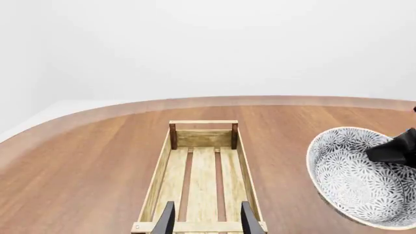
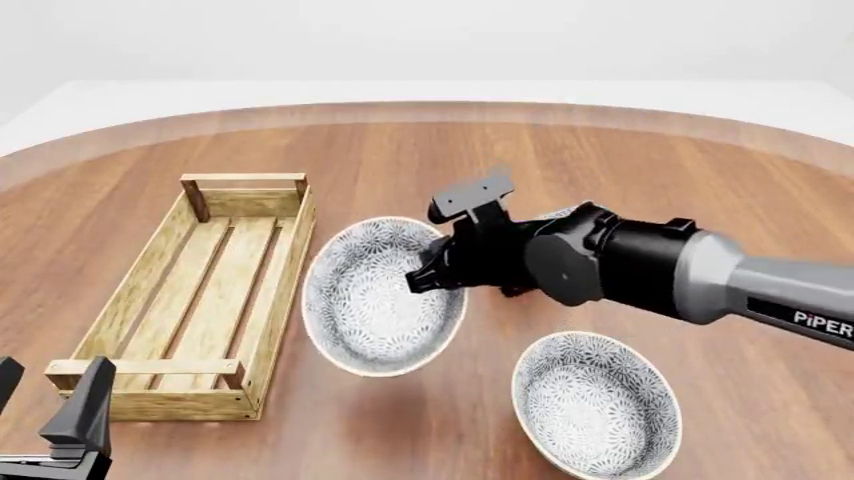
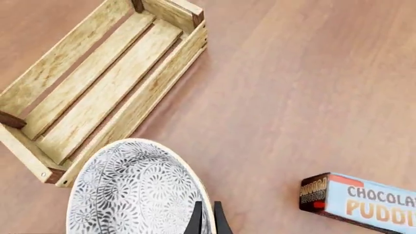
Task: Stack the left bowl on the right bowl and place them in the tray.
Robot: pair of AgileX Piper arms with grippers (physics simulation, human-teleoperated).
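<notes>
Left bowl (image 2: 380, 300) tilted, pinched by right gripper (image 2: 424, 275).

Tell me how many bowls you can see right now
2. The left bowl is held tilted above the table by the right gripper, beside the tray. The right bowl sits on the table nearer the camera.
</notes>
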